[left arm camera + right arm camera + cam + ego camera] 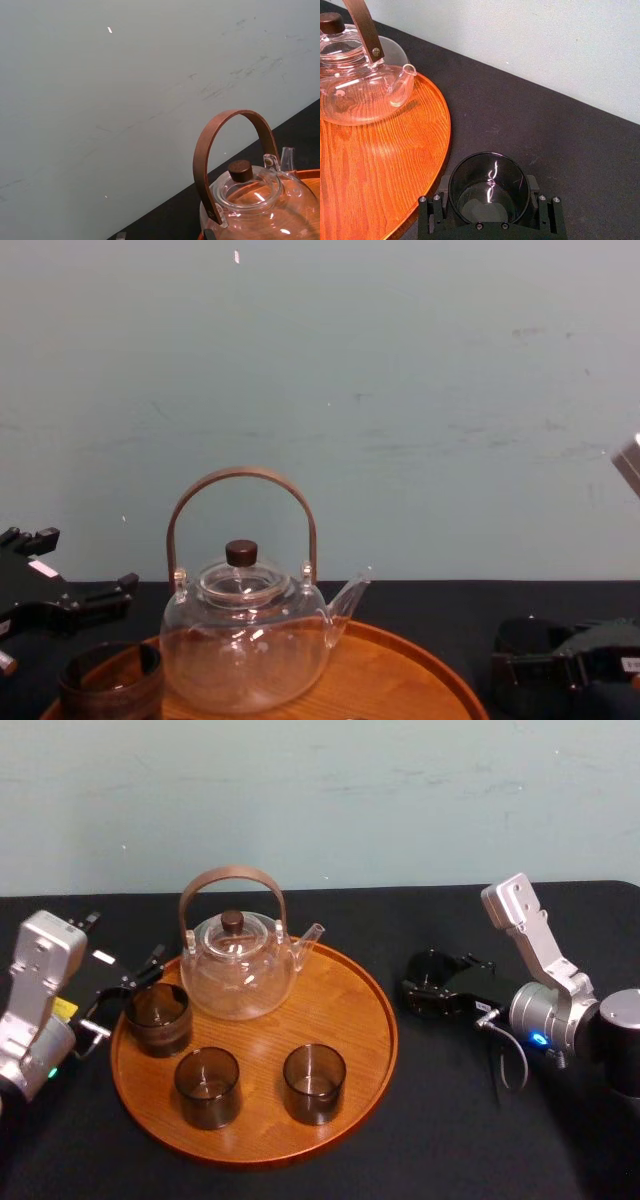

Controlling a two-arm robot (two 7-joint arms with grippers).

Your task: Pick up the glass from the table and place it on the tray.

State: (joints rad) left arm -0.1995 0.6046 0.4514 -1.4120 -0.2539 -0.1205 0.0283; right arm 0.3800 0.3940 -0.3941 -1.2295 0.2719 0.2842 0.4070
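Observation:
The glass (488, 187), a small dark smoky tumbler, stands upright between the fingers of my right gripper (490, 217). The fingers press against its two sides. In the head view the right gripper (425, 982) and the glass (432, 967) sit over the black table (450, 1120), just right of the round wooden tray (390, 1030). The tray's rim (445, 135) passes close beside the glass. My left gripper (125, 995) stands open at the tray's left edge, beside a dark ribbed cup (157, 1017).
A clear glass teapot (238, 965) with an arched brown handle stands at the back of the tray. Two more dark tumblers (207, 1087) (314, 1082) stand near the tray's front. A pale wall rises behind the table.

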